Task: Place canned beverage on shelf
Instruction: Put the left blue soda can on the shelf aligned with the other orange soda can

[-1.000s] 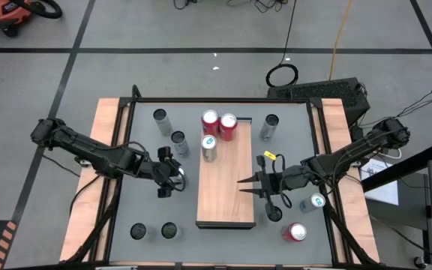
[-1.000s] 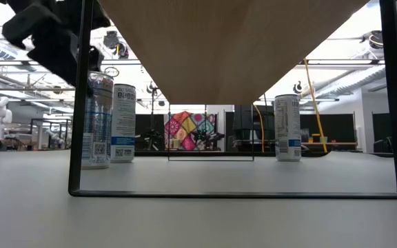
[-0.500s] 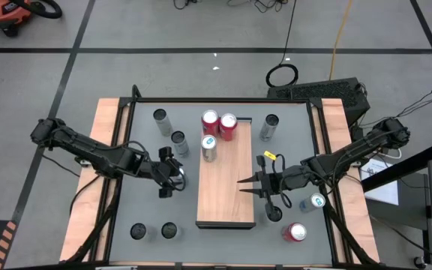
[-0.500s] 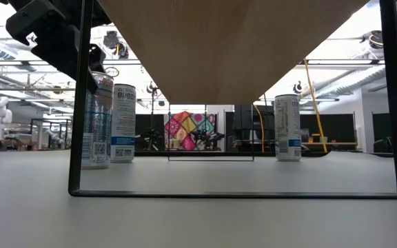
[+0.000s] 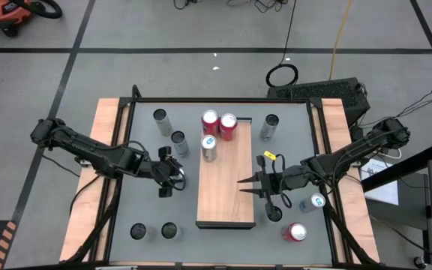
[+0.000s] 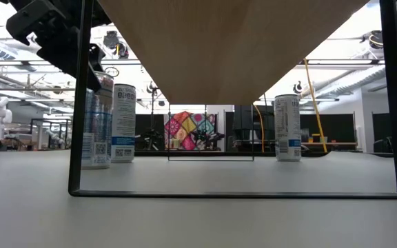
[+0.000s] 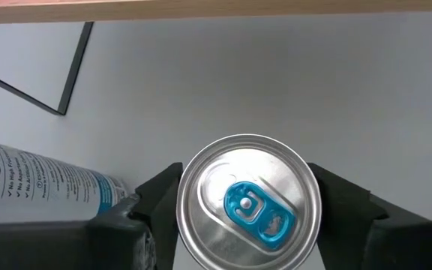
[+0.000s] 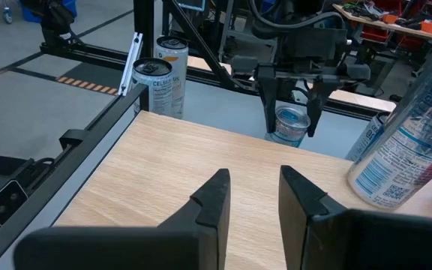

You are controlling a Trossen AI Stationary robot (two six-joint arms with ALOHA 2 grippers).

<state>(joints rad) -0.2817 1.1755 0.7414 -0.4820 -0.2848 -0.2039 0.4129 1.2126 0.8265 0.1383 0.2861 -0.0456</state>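
The left hand (image 5: pixel 172 174) hangs over the grey table (image 5: pixel 145 206) just off the nine o'clock edge of the long light-brown wood-grain shelf (image 5: pixel 226 180). Its two dark fingers (image 7: pixel 158 196) stand on either side of an upright silver beverage can with a blue tab (image 7: pixel 249 202); they look close against its sides, though contact is hard to judge. A second silver can with blue lettering (image 7: pixel 36 184) stands beside it in the left wrist view. The right hand (image 5: pixel 247 184) hovers over the shelf's three o'clock side, fingers (image 8: pixel 214 196) narrowly parted and holding nothing. Two red cans (image 5: pixel 219 124) and one silver can (image 5: pixel 209 147) stand at the shelf's twelve o'clock end.
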